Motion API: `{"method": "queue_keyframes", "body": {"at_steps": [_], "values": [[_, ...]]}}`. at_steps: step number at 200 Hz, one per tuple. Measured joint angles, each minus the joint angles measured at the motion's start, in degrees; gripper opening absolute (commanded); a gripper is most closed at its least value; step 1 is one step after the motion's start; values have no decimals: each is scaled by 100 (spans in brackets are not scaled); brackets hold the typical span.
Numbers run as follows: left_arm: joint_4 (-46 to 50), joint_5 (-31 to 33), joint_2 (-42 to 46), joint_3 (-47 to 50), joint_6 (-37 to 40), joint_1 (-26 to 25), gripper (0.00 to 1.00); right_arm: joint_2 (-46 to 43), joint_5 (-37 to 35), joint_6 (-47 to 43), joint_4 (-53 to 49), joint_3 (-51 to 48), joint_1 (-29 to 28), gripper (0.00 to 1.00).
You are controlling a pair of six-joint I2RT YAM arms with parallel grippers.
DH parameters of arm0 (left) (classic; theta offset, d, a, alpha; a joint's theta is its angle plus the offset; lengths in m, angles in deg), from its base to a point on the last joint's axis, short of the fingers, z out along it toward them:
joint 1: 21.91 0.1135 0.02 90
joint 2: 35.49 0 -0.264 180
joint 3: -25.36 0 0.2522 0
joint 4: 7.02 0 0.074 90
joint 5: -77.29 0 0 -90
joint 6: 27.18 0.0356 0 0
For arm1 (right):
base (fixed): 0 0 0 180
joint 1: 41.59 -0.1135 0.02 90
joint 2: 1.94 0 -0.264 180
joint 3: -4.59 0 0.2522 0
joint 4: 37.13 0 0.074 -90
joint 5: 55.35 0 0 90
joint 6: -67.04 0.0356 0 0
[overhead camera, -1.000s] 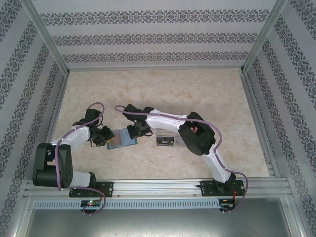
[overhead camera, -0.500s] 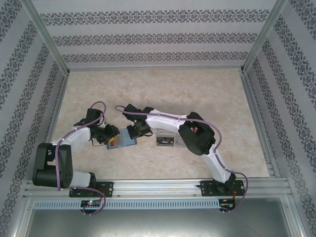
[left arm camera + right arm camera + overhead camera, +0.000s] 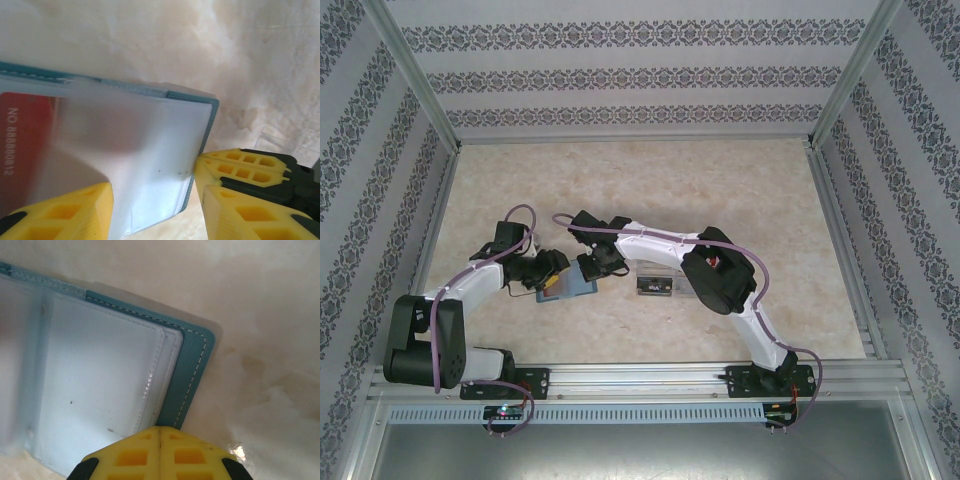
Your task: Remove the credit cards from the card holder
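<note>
The card holder [image 3: 578, 284] lay open and flat on the table [image 3: 720, 180], between the two hands and just left of a clear plastic box [image 3: 655, 284]. From the left wrist it showed a teal cover with a stitched edge and, inside, a pale, frosted plastic sleeve. A red credit card [image 3: 25, 135] printed with white digits sat under that sleeve at the left side. From the right wrist the inner leaves looked blue-white, layered one over another, with the teal cover showing beyond their right edge.

The left hand [image 3: 155, 220] stood partly open, its yellow fingers [image 3: 65, 212] well apart at the near edge of the sleeve, which ran between them. They had closed on nothing. The right hand [image 3: 160, 440] had its fingers pressed together with no gap, their tip meeting the near edge of the teal cover; whether it pressed down on the cover I could not tell.

Against the frame a second before, the left hand had moved rightward over the holder's left half. It now covered part of the tan face that had shown there, leaving the rest in view, with some red at the near left corner. The holder, the box and the right arm lay as they had before.
</note>
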State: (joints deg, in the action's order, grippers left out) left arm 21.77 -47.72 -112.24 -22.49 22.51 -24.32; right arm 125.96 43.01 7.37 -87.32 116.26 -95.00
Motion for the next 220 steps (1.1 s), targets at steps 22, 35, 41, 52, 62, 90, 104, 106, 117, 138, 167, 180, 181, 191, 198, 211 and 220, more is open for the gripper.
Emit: {"method": "queue_keyframes", "body": {"at_steps": [22, 35, 41, 52, 62, 90, 104, 106, 117, 138, 167, 180, 181, 191, 198, 211, 220], "values": [[-70, -57, 33, 2, -31, -17, 51, 0, 2, 0, 2, 0, 0, 0], [-63, 31, 142, 2, -44, -17, 51, 0, 2, 0, 0, 0, 0, 0], [-42, 116, 216, 2, -46, -17, 51, 0, 2, 0, 0, 0, 0, 0], [46, 354, 398, 2, -48, -22, 51, 0, 2, 0, 0, 0, 0, 0], [175, 595, 568, 2, -48, -22, 51, 0, 2, 0, 0, 0, 0, 0], [599, 1322, 876, 2, -46, -22, 51, 0, 2, 0, 0, 0, 0, 0], [785, 1567, 850, 2, -46, -22, 50, 0, 4, 0, 0, 0, 0, 0], [796, 1576, 846, 2, -46, -22, 50, 0, 4, 0, 0, 0, 0, 0], [907, 1694, 769, 2, -44, -22, 50, 0, 11, 0, 2, 0, 0, 0], [1012, 1794, 549, 2, -44, -22, 50, 0, 13, 0, 0, 0, 0, 0], [1019, 1744, 424, 2, -44, -22, 50, 0, 13, 0, 0, 0, 0, 0], [1010, 1705, 424, 2, -44, -22, 50, 0, 15, 0, 0, 0, 0, 0], [1010, 1705, 422, 2, -44, -22, 50, 0, 15, 0, 0, 0, 0, 0], [1005, 1681, 415, 2, -44, -22, 50, 0, 15, 0, 0, 0, 0, 0], [1005, 1661, 411, 2, -44, -22, 50, 0, 15, 0, 0, 0, 0, 0], [1003, 1622, 411, 2, -44, -22, 50, 2, 17, 0, 0, 0, 0, 0], [999, 1600, 409, 2, -44, -22, 50, 4, 17, 0, -4, 9, 0, 0]]}}
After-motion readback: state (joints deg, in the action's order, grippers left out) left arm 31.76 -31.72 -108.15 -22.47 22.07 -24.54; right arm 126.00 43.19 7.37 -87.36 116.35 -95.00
